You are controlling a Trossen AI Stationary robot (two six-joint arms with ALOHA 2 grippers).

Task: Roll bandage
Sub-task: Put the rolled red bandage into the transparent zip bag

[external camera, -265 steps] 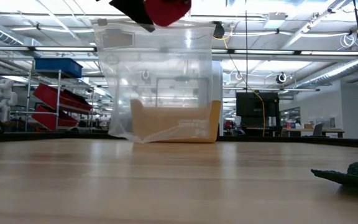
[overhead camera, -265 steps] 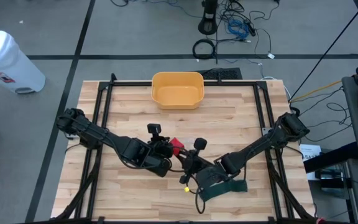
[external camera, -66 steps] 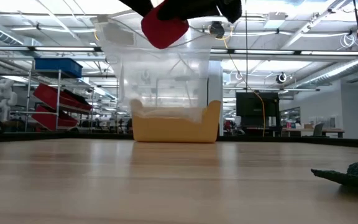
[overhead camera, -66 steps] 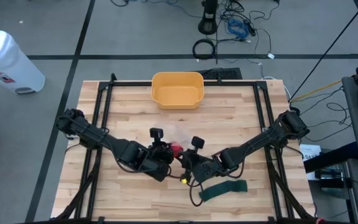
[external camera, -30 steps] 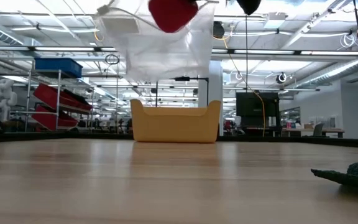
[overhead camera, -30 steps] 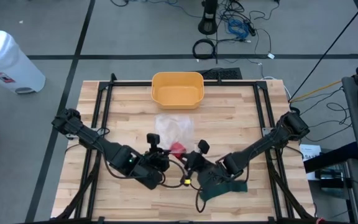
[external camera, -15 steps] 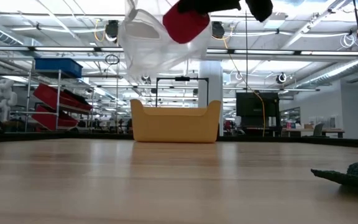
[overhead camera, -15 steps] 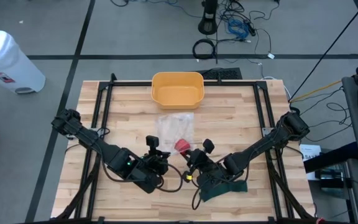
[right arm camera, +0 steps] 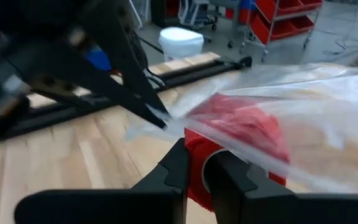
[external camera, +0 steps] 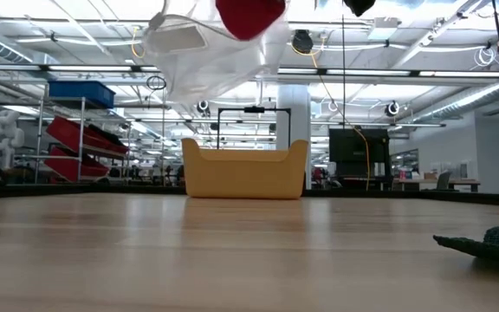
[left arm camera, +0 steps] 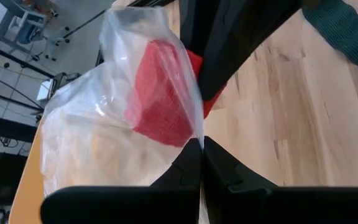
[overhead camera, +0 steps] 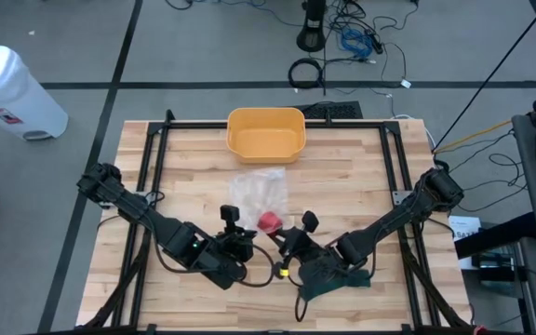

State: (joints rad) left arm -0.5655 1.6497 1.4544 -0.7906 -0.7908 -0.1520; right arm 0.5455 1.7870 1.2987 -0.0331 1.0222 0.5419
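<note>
From above, both arms meet over the front middle of the table (overhead camera: 184, 158). The left gripper (overhead camera: 247, 240) and the right gripper (overhead camera: 285, 244) point toward each other, with a red roll (overhead camera: 269, 221) between their tips. A clear bag (overhead camera: 259, 191) spreads from the roll toward a yellow bin (overhead camera: 266, 133) at the table's far edge. A dark green bandage (overhead camera: 338, 282) lies on the wood near the front, mostly hidden beneath the right arm.

At table height, the roll (external camera: 249, 17) hangs high above the wood, with the bag (external camera: 202, 56) draped below and beside it. The bin (external camera: 244, 170) stands behind. The end of the bandage (external camera: 485, 241) lies flat at the right edge.

In the left wrist view, the left gripper (left arm camera: 201, 155) has its fingers pressed together, pinching the edge of the bag (left arm camera: 98, 124). The roll (left arm camera: 163, 93) shows through the film, and the bandage (left arm camera: 347, 31) lies on the wood beyond.

In the right wrist view, the right gripper (right arm camera: 194, 163) has its fingers closed to a narrow gap on the roll (right arm camera: 241, 140), which sits partly under the bag (right arm camera: 316, 118). The left gripper's dark fingers (right arm camera: 129, 81) reach in and grip the bag's edge just beside the roll.
</note>
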